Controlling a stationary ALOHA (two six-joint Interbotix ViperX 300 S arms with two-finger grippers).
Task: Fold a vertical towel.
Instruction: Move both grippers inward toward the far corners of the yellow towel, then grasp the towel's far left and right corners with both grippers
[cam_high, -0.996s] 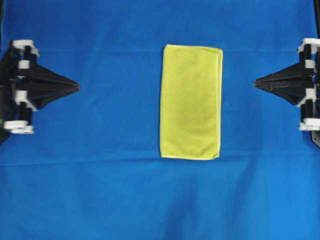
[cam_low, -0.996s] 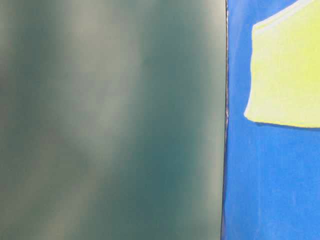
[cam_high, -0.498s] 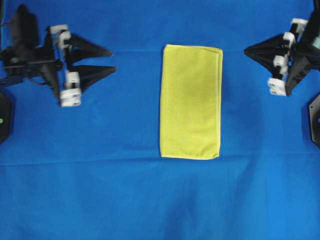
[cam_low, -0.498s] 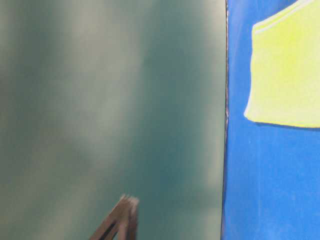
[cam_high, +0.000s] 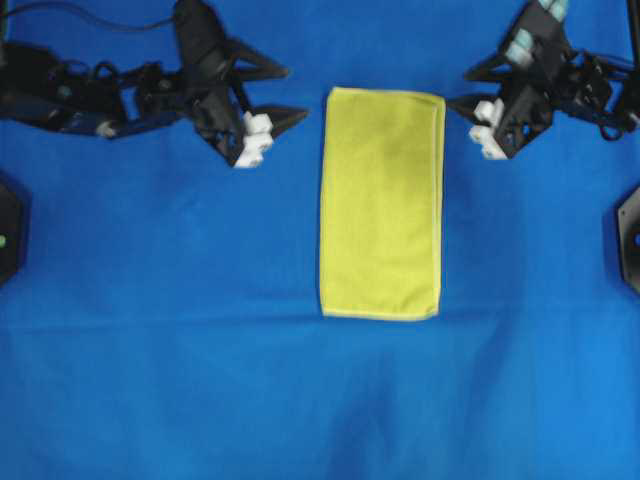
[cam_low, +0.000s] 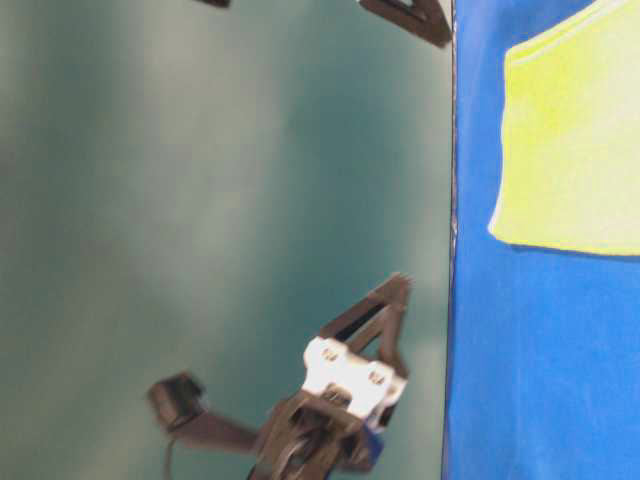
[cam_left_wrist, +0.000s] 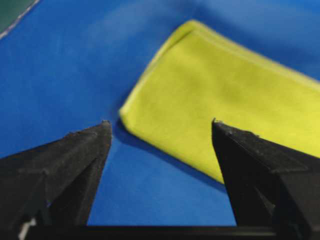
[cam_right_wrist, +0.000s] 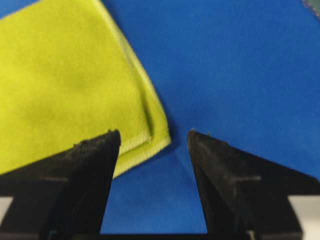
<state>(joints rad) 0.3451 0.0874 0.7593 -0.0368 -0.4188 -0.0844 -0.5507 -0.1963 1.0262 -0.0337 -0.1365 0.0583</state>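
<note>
Left hand (cam_high: 285, 95) hangs wide open and empty just beside the towel's (cam_high: 381, 205) upper left corner; the towel lies flat, lengthwise, on the blue table (cam_high: 150, 380); right hand (cam_high: 463, 90) likewise gapes empty at the upper right corner. Approach step, I judge: next, pinch both corners

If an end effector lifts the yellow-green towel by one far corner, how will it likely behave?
The towel lies thin and flat on the blue cloth, so it would probably drape limply. Its fuzzy weave suggests it is light and easy to grip.
</note>
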